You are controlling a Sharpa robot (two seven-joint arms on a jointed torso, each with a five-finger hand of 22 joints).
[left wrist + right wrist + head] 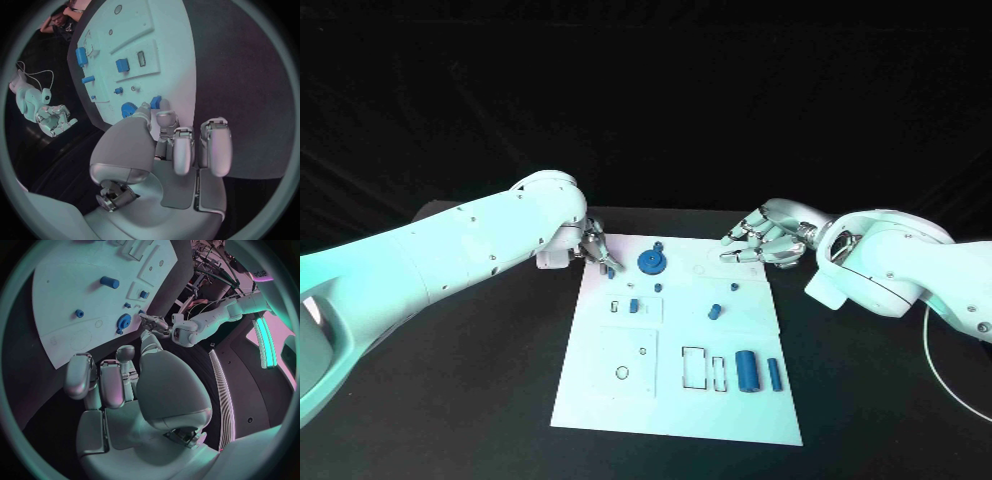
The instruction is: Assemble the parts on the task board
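Note:
The white task board (678, 400) lies in the middle of the black table. My left hand (594, 246) hovers over its far left corner and holds nothing; the left wrist view shows a small blue part (155, 102) on the board just beyond the fingertips. A blue gear (653, 262) stands on the board just right of it, also seen as the gear (128, 108). My right hand (764, 245) hangs at the board's far right corner, fingers loosely bent, holding nothing.
Small blue parts (635, 305) (714, 311) (734, 286) sit mid-board. Two blue cylinders (749, 371) (773, 373) lie near the right edge beside rectangular slots (694, 366). A thin cable (942, 370) curves over the table at the right.

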